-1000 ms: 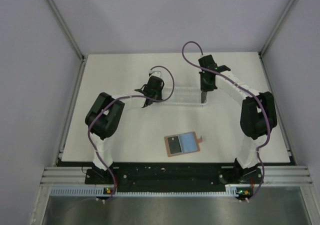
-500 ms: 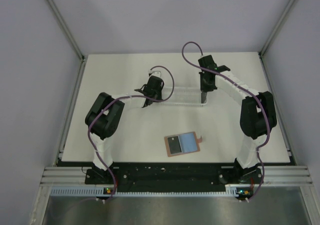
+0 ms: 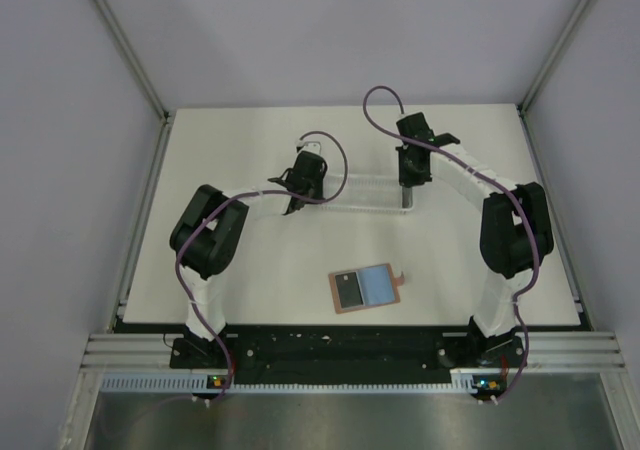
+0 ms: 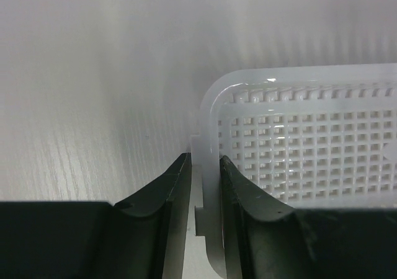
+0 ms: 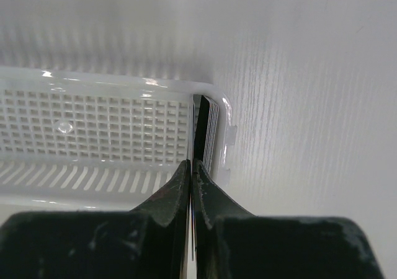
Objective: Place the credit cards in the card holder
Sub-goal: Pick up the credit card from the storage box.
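The card holder (image 3: 362,290) lies open on the table in front of the arms, reddish-brown with a dark panel and a pale blue panel. My right gripper (image 3: 408,182) is over the right end of the white slatted tray (image 3: 360,192). In the right wrist view it (image 5: 192,167) is shut on a thin black credit card (image 5: 201,130) that stands on edge just inside the tray's end wall. I cannot make out a second card. My left gripper (image 3: 296,202) is slightly open around the tray's left end wall (image 4: 208,167).
The tray's mesh floor (image 5: 93,127) shows bare. Grey walls and metal posts close in the table on three sides. Bare tabletop (image 3: 270,270) lies between the tray and the card holder.
My right gripper has shifted slightly down with the card. The left arm, the tray and the card holder have not moved.
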You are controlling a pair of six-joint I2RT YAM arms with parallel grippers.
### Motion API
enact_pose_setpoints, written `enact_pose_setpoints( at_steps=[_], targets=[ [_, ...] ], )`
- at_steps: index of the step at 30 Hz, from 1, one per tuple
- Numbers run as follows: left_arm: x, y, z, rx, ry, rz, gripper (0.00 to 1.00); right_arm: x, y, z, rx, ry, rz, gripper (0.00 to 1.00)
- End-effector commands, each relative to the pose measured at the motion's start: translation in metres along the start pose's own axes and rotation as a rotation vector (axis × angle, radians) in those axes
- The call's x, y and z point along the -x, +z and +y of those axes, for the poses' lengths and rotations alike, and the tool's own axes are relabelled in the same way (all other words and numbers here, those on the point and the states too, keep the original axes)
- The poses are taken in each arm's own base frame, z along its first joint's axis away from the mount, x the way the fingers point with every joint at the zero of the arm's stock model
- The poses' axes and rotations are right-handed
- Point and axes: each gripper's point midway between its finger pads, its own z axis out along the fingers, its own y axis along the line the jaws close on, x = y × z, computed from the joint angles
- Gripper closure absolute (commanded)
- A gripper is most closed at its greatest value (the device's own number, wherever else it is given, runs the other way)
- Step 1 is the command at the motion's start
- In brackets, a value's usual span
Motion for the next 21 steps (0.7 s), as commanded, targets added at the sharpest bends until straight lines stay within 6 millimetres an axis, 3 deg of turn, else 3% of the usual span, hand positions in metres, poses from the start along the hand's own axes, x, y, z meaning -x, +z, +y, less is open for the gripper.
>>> enact_pose_setpoints(
  at_steps=[1,9,21],
  targets=[
    [0.019,-0.013,0.004,0.001,-0.008,-0.032,0.68,0.013,-0.013,0.0,0.018,0.02,-0.055,1.0],
    [0.02,-0.019,0.002,-0.014,-0.018,-0.042,0.63,0.009,-0.008,-0.009,-0.034,0.014,-0.052,1.0],
    [0.025,-0.022,-0.002,-0.034,-0.027,-0.052,0.62,0.015,-0.016,-0.014,-0.053,0.021,-0.085,0.98]
  ],
)
